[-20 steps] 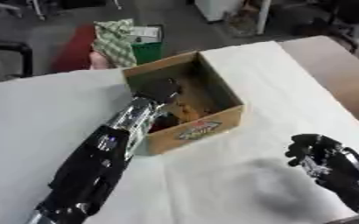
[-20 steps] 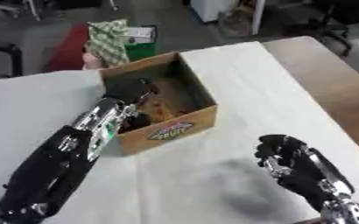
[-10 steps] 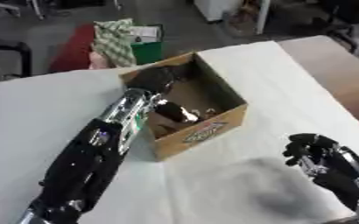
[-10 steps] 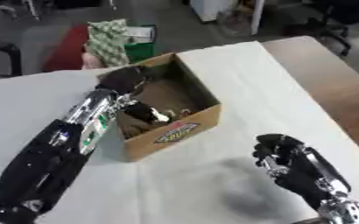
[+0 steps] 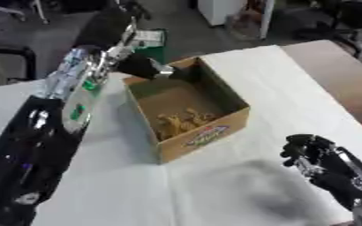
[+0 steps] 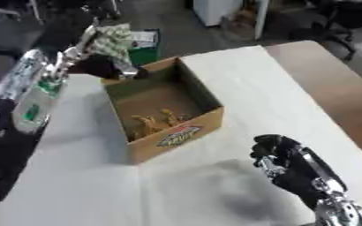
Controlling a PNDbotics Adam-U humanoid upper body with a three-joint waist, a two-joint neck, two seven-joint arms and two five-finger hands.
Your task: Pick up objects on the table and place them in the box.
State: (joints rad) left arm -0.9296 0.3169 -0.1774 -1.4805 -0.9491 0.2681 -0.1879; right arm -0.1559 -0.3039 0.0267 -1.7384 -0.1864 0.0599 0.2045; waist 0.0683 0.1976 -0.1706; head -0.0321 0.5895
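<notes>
Step in hand, as judged: the interval after a drop-off, with no pick under way. The cardboard box (image 5: 188,119) sits open-topped near the middle of the white table (image 5: 215,194), a coloured label on its near wall. Small tan pieces (image 5: 182,121) lie on the box floor toward the near wall; they look like toy figures, though the view is too blurred to be sure.

Left hand (image 5: 141,67) hangs above the box's far-left corner, well over the rim and not down inside. It is dark and smeared; whether its fingers are spread or curled cannot be told, and nothing can be made out in it.

Right hand (image 6: 280,161) sits over the table to the near-right of the box, well apart from it, fingers curled in with nothing between them.

Task's things: the only ones visible are the tan pieces already in the box. No loose object shows on the cloth around the box.

Next move, as judged: bring the left arm away from over the box, then look for any remaining object. A green checked cloth lies beyond the box's far-left corner, apparently off the table.
</notes>
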